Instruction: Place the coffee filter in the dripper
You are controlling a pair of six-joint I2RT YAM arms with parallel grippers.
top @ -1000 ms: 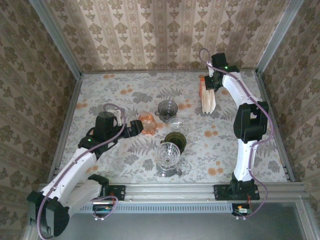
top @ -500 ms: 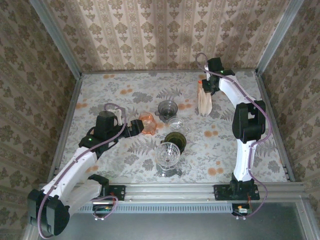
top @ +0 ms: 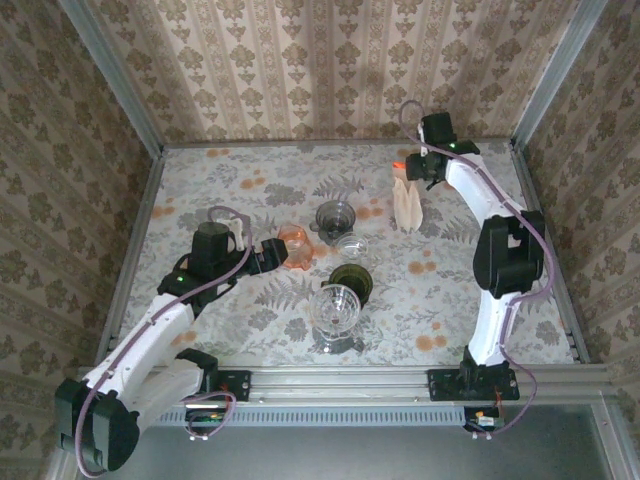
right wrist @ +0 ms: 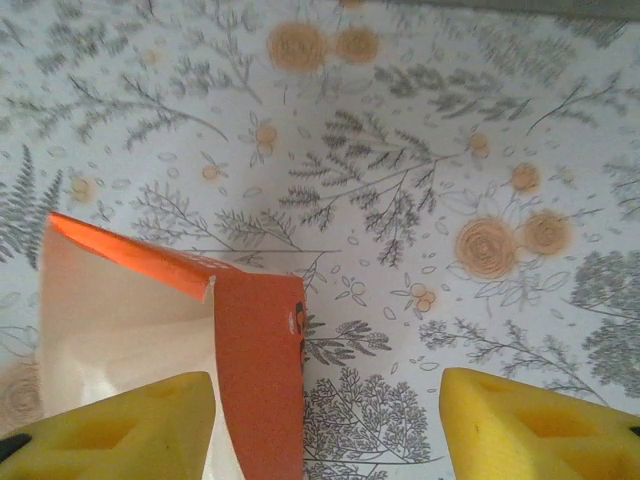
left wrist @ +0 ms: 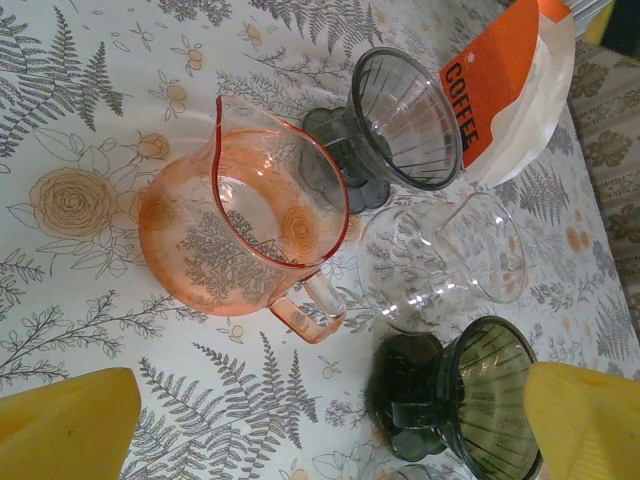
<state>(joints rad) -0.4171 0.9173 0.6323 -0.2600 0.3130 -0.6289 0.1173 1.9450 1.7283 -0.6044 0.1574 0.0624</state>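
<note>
Counted one filter bag (top: 408,203), one orange jug (top: 293,246), three drippers (top: 336,216). Found it on end, far right of surface (top: 230,190), long axis near upright, mouth up. Saw right hand (top: 406,171) partly open above, gripping nothing; left hand (top: 272,254) wide open, empty.

The counter (top: 250,190) is pale grey-white, printed with grey ferns and orange roses. The walls (top: 300,60) carry beige wallpaper, with darker damask motifs set in upright stripes. The jug (left wrist: 240,240) is see-through orange, redder along its rim. The grey dripper (left wrist: 400,120) is smoky and ribbed, the clear dripper (left wrist: 450,265) colourless, and the green dripper (left wrist: 480,400) dark bottle green. The bag (left wrist: 500,90) is cream-white with an orange band lettered "COFFEE" in black. The pads (left wrist: 65,425) of the left tool (left wrist: 330,420) are yellow, as are those of the right tool (right wrist: 320,400). The left arm (top: 160,330) and right arm (top: 495,300) are white with black joints. The rail (top: 350,380) is grey metal.
</note>
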